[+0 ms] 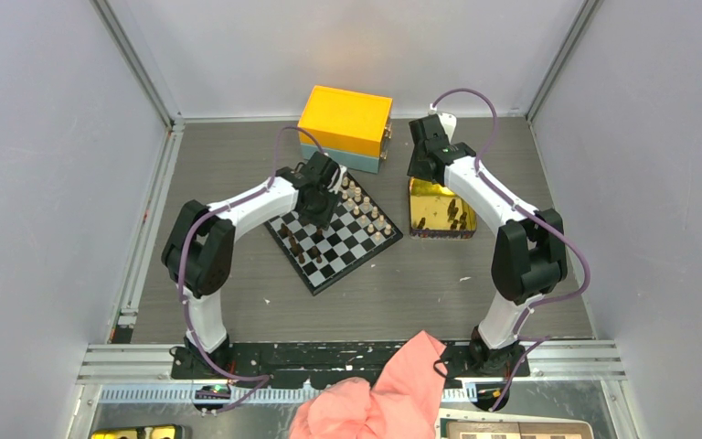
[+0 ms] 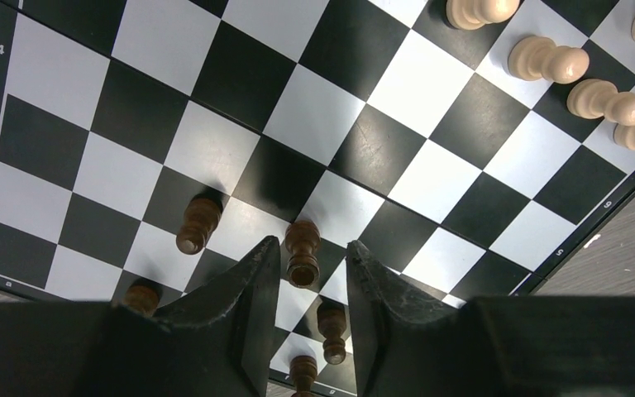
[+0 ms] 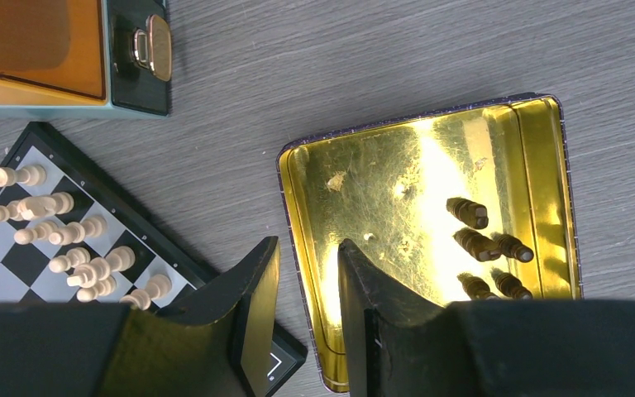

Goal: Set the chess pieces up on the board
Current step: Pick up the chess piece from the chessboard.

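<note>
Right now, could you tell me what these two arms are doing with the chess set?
The left end effector hangs open over the board, its fingertips framing a standing dark piece. Light pieces line the opposite side. The right end effector hangs open and empty above the gold tin, where a few dark pieces lie.

Black-white board [image 1: 334, 230] angled; tan, dark chess pieces [image 2: 301, 251] upright.
</note>
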### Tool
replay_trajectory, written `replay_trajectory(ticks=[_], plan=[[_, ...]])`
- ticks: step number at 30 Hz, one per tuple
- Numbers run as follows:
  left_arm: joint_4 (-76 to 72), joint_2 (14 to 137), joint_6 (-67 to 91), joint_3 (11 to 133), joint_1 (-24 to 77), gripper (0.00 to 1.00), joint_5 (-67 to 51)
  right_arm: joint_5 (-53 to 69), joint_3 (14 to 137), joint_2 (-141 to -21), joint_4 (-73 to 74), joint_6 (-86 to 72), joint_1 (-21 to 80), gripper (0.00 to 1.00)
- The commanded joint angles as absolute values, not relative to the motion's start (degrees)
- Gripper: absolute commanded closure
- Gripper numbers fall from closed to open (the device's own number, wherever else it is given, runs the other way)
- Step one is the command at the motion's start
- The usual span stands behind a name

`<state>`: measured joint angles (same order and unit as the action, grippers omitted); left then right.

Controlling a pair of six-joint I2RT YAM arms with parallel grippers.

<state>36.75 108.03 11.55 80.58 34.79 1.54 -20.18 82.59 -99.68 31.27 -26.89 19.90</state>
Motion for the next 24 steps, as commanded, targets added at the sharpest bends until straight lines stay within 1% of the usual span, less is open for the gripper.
replay_trajectory(ticks=[1,5,16,21,24], plan=[[36.1,107.8,11.2,82.9,34.9,0.65,2.4,-20.2,83.7,-98.4,29.1,-27.1,19.6,0.62],[36.5,107.6,11.4,82.6,34.9,0.69,2.5,-20.1,83.9,-98.7,29.2,-27.2,19.5,0.62],[37.8,106.9,11.4,82.1,34.9,0.70,3.6,-20.0,83.9,-98.7,29.2,-27.4,19.6,0.62],[37.7,107.0,11.4,81.9,34.9,0.75,3.7,-20.1,83.5,-98.4,29.2,-27.4,19.4,0.62],[37.8,107.0,11.5,81.5,34.9,0.76,3.7,-20.2,83.3,-98.0,29.3,-27.6,19.5,0.62]])
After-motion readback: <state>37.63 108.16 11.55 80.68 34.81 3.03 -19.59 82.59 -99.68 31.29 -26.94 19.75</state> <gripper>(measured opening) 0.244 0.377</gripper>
